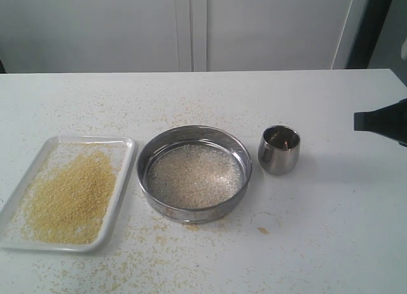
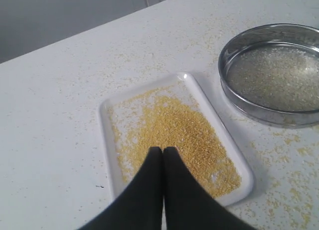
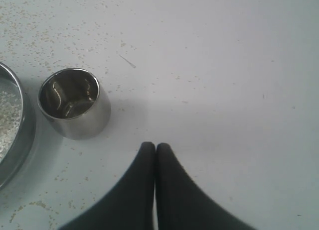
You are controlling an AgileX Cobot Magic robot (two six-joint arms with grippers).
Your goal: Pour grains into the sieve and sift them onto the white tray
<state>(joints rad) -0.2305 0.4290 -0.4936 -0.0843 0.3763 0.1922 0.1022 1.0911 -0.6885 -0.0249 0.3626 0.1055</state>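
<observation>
Yellowish grains (image 1: 71,197) (image 2: 179,140) lie heaped in the white tray (image 1: 124,173) (image 2: 107,140) at the left. The round steel sieve (image 1: 194,212) (image 2: 234,98) (image 3: 20,140) stands on the table beside the tray, with pale coarse bits (image 1: 194,175) (image 2: 279,75) on its mesh. My left gripper (image 2: 163,149) is shut and empty, hovering above the tray's near end; the exterior view does not show it. Just its dark tip visible at the right edge, my right gripper (image 1: 356,121) (image 3: 155,146) is shut, empty, and apart from the steel cup.
A small steel cup (image 1: 279,149) (image 3: 75,103) stands upright and empty just right of the sieve. Loose grains (image 1: 159,243) are scattered over the white table (image 1: 331,230) around the tray and sieve. A pale wall rises behind the table's far edge.
</observation>
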